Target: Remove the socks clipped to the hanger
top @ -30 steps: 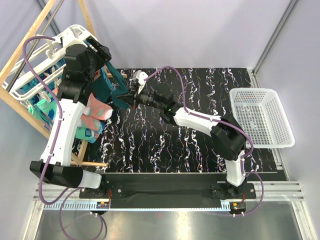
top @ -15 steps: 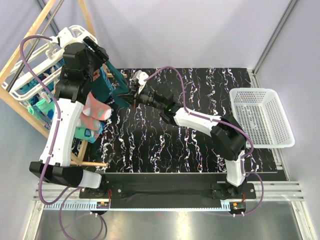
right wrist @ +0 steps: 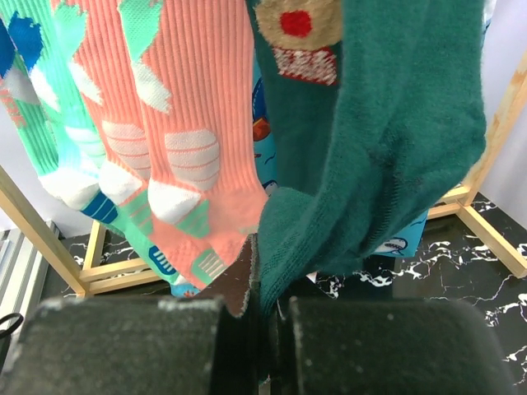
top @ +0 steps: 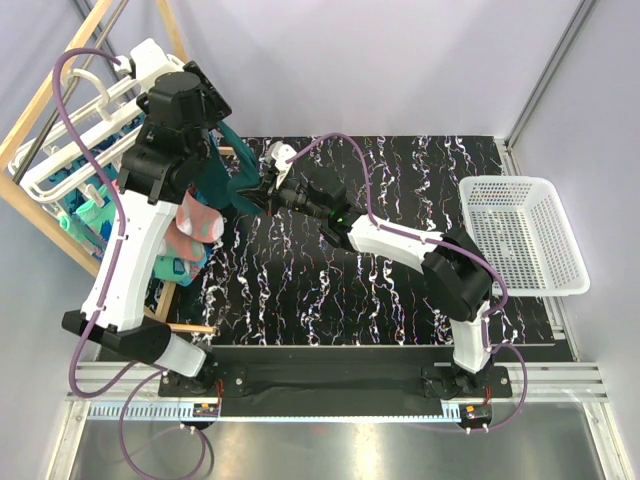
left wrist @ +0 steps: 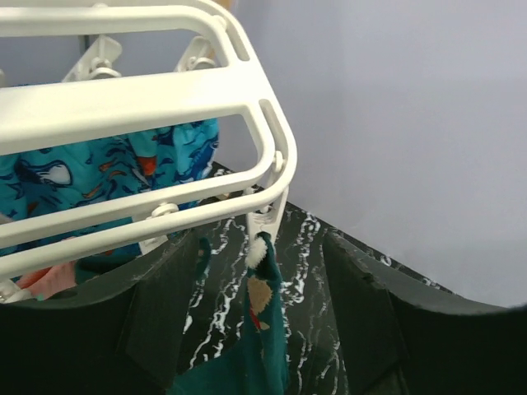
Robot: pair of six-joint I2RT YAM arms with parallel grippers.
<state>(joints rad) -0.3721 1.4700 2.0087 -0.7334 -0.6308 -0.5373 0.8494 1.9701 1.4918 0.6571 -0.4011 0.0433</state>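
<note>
The white hanger [top: 55, 175] hangs at the far left; its corner fills the left wrist view [left wrist: 148, 107]. A dark teal sock [top: 225, 170] hangs from the corner clip [left wrist: 265, 216]. My left gripper [left wrist: 262, 240] is open, with its fingers on either side of that clip and the sock's top [left wrist: 265, 329]. My right gripper [top: 258, 196] is shut on the teal sock's lower edge [right wrist: 362, 164], with its jaws [right wrist: 268, 313] pinching the fabric. A coral-pink sock [right wrist: 189, 123] and a mint-green sock [right wrist: 41, 107] hang beside it. Blue patterned socks [left wrist: 99, 169] hang behind the bars.
A wooden pole frame [top: 40, 100] carries the hanger, and its base bars lie on the black marbled table [top: 380, 290]. A white mesh basket [top: 525, 235] stands at the right edge. Grey walls close in the back and the sides.
My left arm has lifted and swung right along the hanger, bringing its open gripper over the corner clip. My right gripper keeps its hold on the teal sock, barely moved.
</note>
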